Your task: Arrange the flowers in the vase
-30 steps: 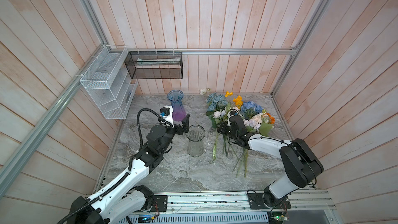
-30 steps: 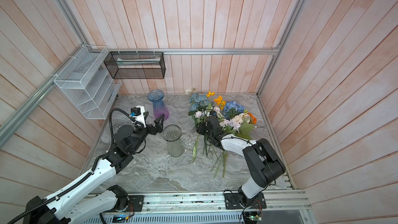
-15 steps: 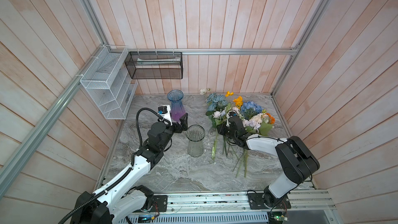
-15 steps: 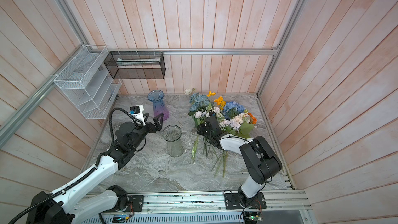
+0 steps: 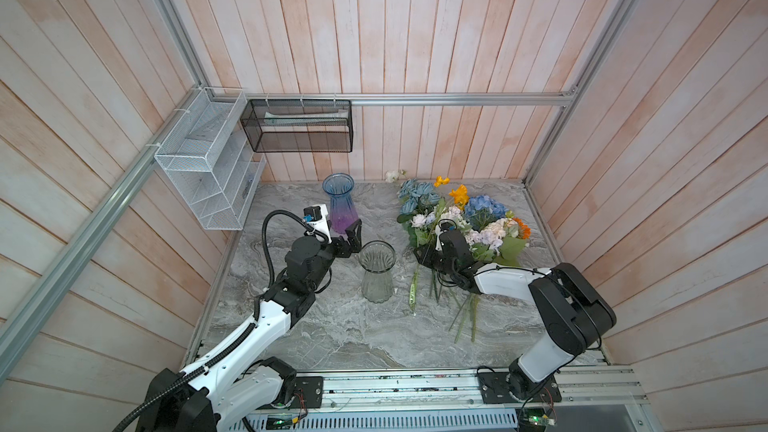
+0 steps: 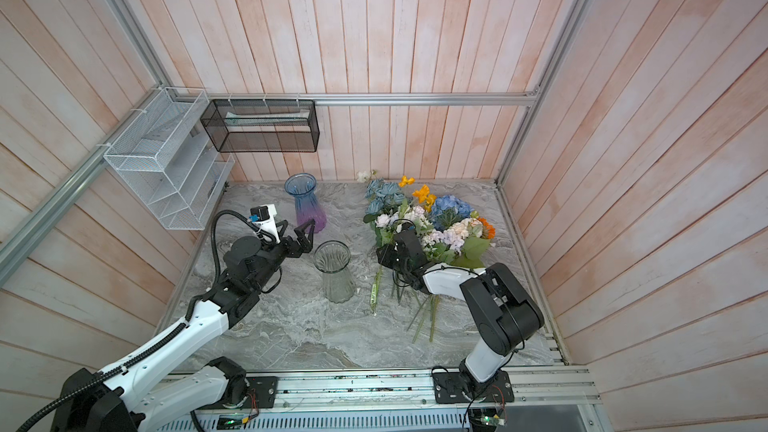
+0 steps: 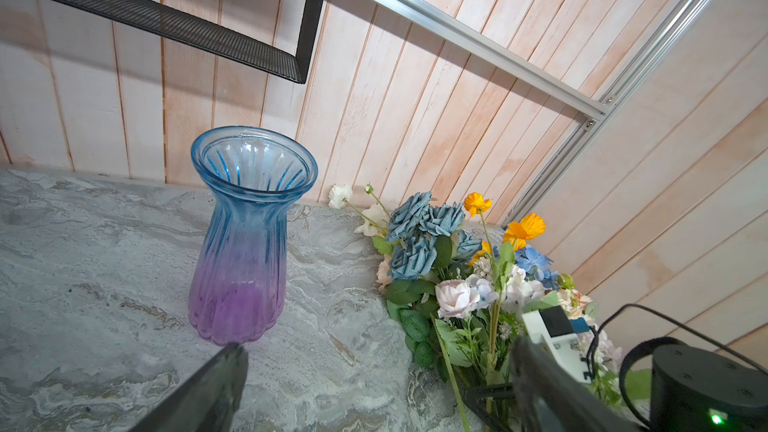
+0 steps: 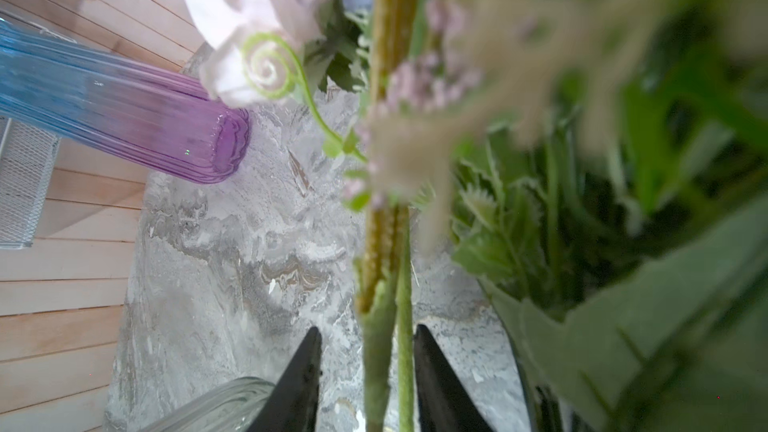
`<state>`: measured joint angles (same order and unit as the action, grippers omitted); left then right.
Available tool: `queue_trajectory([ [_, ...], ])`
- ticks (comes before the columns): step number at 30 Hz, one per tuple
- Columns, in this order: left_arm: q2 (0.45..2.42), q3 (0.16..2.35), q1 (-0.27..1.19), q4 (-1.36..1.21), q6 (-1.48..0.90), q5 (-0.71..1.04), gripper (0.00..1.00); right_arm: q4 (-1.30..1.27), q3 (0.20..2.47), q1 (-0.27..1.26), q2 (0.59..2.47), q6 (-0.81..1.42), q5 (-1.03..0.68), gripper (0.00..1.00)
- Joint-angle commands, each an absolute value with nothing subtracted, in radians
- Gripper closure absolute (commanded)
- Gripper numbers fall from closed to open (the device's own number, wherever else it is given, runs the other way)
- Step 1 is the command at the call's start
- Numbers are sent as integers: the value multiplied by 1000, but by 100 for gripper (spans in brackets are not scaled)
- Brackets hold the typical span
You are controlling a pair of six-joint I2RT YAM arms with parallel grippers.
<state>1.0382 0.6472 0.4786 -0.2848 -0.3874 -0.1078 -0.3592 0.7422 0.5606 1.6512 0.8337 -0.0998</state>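
**Right gripper** (image 8: 368, 332): the right wrist view shows the two black fingers (image 8: 305, 371) partly apart with two green stems (image 8: 380, 351) running between them. A gap remains on one side, so no clamp on the stems is seen. In both top views these fingers show dark at the near left edge of the pile. The right arm (image 5: 503, 284) is clear there, reaching into the pile from 5 o'clock.

**Left gripper** (image 5: 347, 238) (image 6: 297, 234): the jaws stand wide open, with bare table (image 7: 104, 284) between them in the left wrist view. The gripper hovers at 10 o'clock of the clear vase (image 5: 376, 272) (image 6: 334, 272), high over the table, with the blue vase (image 5: 340, 205) (image 7: 245, 243) ahead of it.

**Flowers** (image 5: 457, 218) (image 6: 424, 218): they lie in one pile on the table, at 2 o'clock of the clear vase. The heads point to 12 o'clock and the loose stem ends (image 5: 465, 317) fan out toward 6 o'clock. The left wrist view separates dusty-blue roses (image 7: 419, 234), orange blooms (image 7: 523, 228) and a pale pink rose (image 7: 455, 297). The right wrist view gives mostly blurred foliage.

**Containers**
- The blue vase stands upright at 11 o'clock of the clear vase. The left wrist view looks into its mouth and shows only ribbed glass.
- The clear vase stands upright. Its mouth shows only glass in both top views.
- The black mesh basket (image 5: 299, 126) on the back wall holds a pale flat item. What it is cannot be told.
- The white wire rack (image 5: 208, 168) hangs at 9 o'clock of that basket.
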Motion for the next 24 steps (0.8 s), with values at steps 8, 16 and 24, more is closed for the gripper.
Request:
queue_trajectory([
  [8, 1031, 620, 474, -303, -410, -100, 0, -389, 745, 563, 1657, 825, -73, 80],
  [16, 1024, 614, 472, -305, -415, -101, 0, -389, 746, 562, 1665, 808, -64, 90],
  [24, 1018, 609, 471, -305, -413, -112, 0, -333, 769, 551, 1591, 728, -52, 100],
])
